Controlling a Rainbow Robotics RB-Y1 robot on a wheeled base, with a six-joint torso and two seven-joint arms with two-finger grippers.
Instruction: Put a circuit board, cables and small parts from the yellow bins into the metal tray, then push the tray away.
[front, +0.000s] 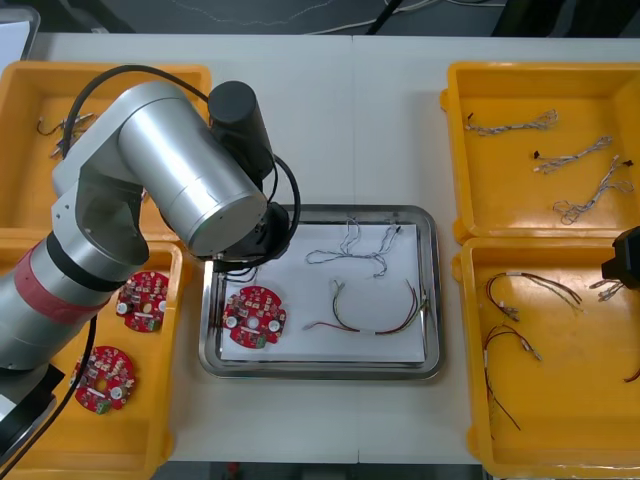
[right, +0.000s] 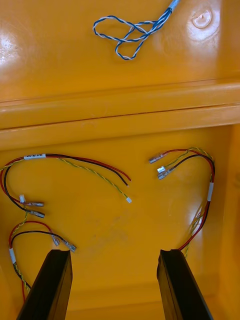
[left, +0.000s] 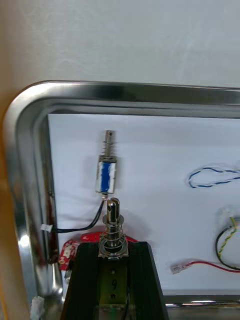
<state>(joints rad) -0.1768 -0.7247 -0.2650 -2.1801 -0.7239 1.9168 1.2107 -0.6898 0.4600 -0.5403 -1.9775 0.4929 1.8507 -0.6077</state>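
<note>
Shiny metal tray (front: 318, 370), glossy plastic bins (front: 510, 180)

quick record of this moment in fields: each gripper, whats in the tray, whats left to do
left gripper: over the metal tray, fingers shut on a held small metal part
right gripper: fingers open over the near right yellow bin
tray contents: circuit board, blue and white cable, red and yellow cables, loose small metal part
left to do: release held part, push tray away
</note>
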